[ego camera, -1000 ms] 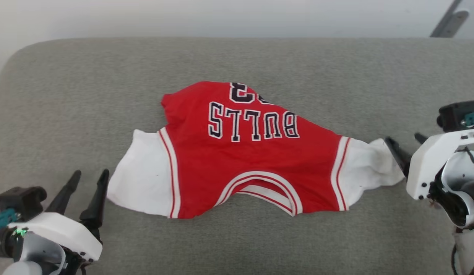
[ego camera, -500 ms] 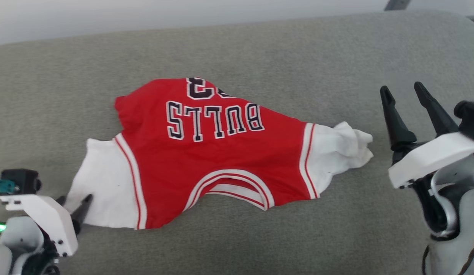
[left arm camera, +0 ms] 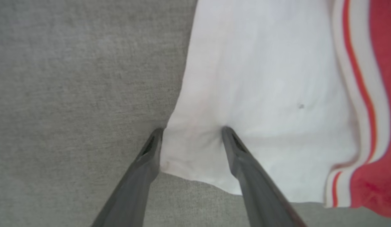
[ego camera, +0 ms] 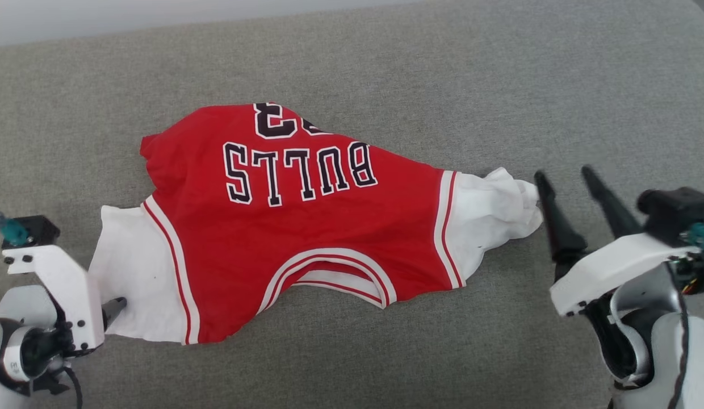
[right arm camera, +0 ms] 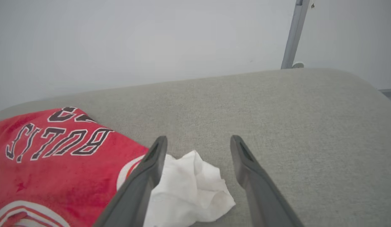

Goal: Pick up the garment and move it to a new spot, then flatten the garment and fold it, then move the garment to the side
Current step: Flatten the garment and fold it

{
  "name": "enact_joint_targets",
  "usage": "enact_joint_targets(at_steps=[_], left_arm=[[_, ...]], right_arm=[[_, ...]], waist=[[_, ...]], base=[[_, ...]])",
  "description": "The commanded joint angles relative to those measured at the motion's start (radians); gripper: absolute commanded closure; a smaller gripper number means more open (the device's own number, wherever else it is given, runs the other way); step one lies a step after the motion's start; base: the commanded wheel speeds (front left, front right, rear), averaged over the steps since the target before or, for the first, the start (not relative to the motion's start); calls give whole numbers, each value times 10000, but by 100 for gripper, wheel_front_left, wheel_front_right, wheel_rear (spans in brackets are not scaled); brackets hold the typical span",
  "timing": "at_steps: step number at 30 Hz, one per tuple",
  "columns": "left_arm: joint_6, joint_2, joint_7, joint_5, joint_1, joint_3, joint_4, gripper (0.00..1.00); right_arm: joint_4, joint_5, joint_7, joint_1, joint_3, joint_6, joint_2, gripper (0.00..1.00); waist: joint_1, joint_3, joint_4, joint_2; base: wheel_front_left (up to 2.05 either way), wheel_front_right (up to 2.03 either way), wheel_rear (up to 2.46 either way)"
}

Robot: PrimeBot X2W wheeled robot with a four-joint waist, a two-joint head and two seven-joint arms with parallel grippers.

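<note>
Jersey point(ego camera: 306, 227) on grey cushion point(ego camera: 499, 85), left gripper point(left arm camera: 192, 130) now astride lower-left sleeve corner — fingers spread, right gripper point(ego camera: 563, 173) nearer right sleeve — released.

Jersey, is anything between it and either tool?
Nothing visible. The open left tool straddles a sleeve corner of the jersey; the open right tool is right beside the crumpled other sleeve.
</note>
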Motion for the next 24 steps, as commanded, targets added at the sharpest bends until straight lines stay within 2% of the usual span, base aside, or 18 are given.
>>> enact_joint_targets(at_steps=[1, 5, 9, 16, 23, 24], left_arm=[[-164, -676, 341, -126, 577, -657, 372, 100], [-393, -798, 480, -336, 208, -784, 233, 100], [-403, -859, 355, -187, -139, -859, 224, 100], [-566, -1054, 1, -121, -585, -972, 391, 100], [-715, -1326, -182, -160, -926, -1122, 483, 100], [-734, -1356, -256, -135, -973, -1135, 473, 100]], right_arm=[[47, -41, 74, 57, 38, 1, 9, 0], [652, 35, 1386, -267, 163, 1, -387, 0], [1341, 194, 2508, -687, 283, 1, -813, 0], [2920, 644, 3631, -1665, 702, 1, -1445, 0], [4765, 1176, 5043, -1931, 2111, 35, -1688, 0], [4863, 1319, 5258, -1934, 2360, 39, -1731, 39]], waist=[[0, 23, 13, -1], [0, 226, 158, -1], [0, 432, 354, -1], [0, 713, 775, -1], [0, 854, 1131, -1], [0, 861, 1172, -1]], base=[[0, 0, 0], [0, 0, 0], [0, 0, 0], [0, 0, 0], [0, 0, 0], [0, 0, 0]])
